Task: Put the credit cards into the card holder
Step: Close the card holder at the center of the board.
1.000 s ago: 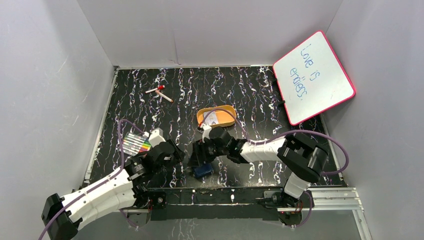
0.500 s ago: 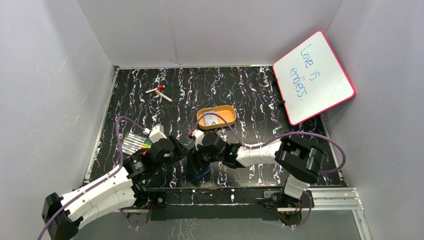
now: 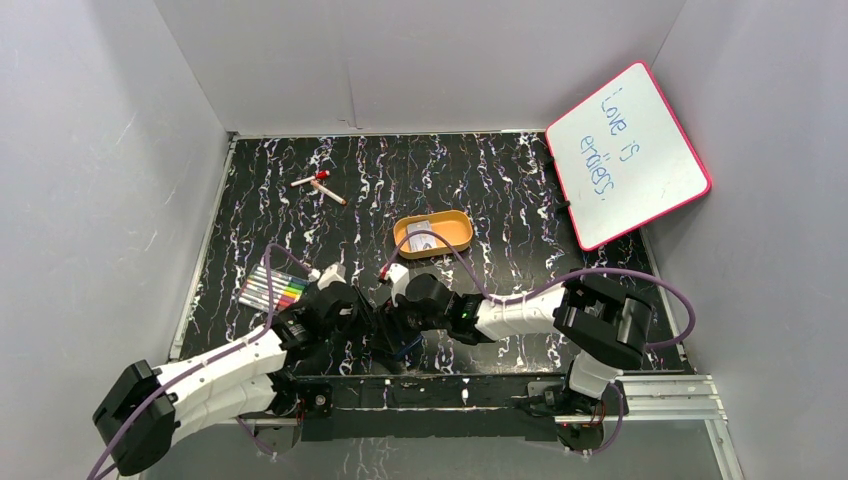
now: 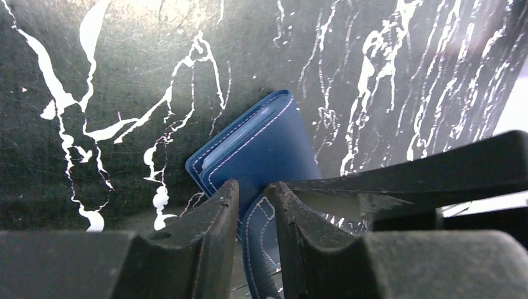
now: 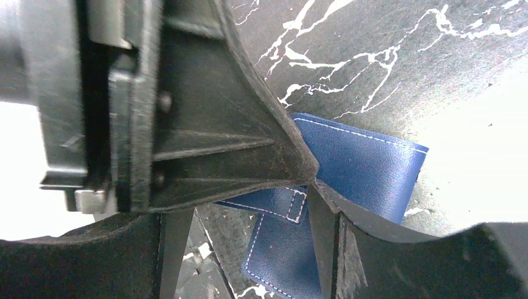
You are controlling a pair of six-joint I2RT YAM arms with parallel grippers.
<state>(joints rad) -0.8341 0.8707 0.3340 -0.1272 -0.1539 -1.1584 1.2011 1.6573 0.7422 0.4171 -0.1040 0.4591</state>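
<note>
Black streaky desk [image 3: 500, 180], low middle | my left tool [image 4: 254, 190] moved in, now pinches card holder [image 4: 261, 149] by its flap | right tool [image 5: 249, 212] spread over it | opening can start, I think; credit cards [image 3: 427, 232] wait in orange tray [image 3: 468, 235]

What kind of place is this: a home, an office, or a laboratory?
Probably a robotics laboratory test cell: grey walls enclose a marbled black table, two robot arms are bolted to a metal rail at its near edge, and a whiteboard leans in one corner.
</note>
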